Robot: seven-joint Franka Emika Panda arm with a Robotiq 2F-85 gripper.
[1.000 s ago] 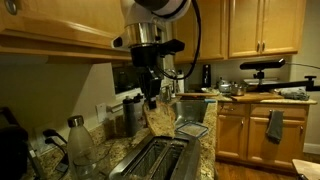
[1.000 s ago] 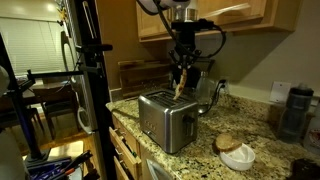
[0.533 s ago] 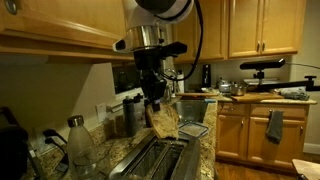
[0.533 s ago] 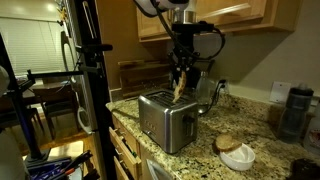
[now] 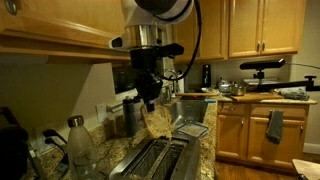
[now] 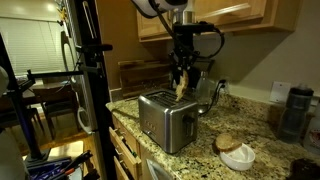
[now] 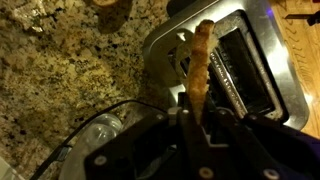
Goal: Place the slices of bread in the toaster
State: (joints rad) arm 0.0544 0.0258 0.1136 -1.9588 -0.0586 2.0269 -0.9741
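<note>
Gripper (image 5: 150, 102) clamped on bread slice (image 5: 158, 121), hanging above toaster (image 5: 152, 160), seemingly not touching.

Shiny metal toaster (image 6: 165, 118) on speckled, glossy stone counter (image 6: 215, 125).

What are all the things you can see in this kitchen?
slice of bread: one, golden-brown, held upright above the toaster
toaster: one, shiny silver, on the counter
counter: one, speckled granite
bottle: one, clear, beside the toaster
sink: one, silvery, beyond the toaster
white bowl: one, something tan on it, on the counter
cabinets: several, wooden, on the walls
gripper: one, black, shut on the slice of bread
</note>
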